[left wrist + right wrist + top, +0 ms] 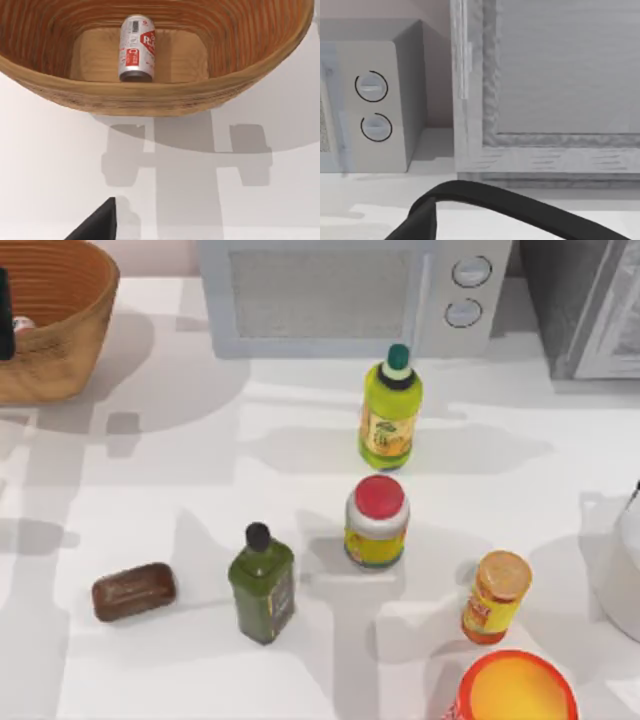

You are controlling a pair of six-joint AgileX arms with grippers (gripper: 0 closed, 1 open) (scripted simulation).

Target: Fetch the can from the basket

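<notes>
a: where is the can (136, 48)?
b: lying on its side on the flat bottom of the wicker basket (165, 97), red-and-white label up. the basket stands at the far left corner of the white surface (180, 490).
a: and the left pincer (5, 315)?
b: a dark piece of it sits at the top view's left edge, over the basket. open or closed, i cannot tell.
a: the right pincer?
b: at the right side, facing the microwave (375, 100) dials; a dark curved part (510, 205) crosses its wrist view. fingers, cannot tell.
a: else?
b: a red-lidded yellow jar (377, 522) mid-surface.
</notes>
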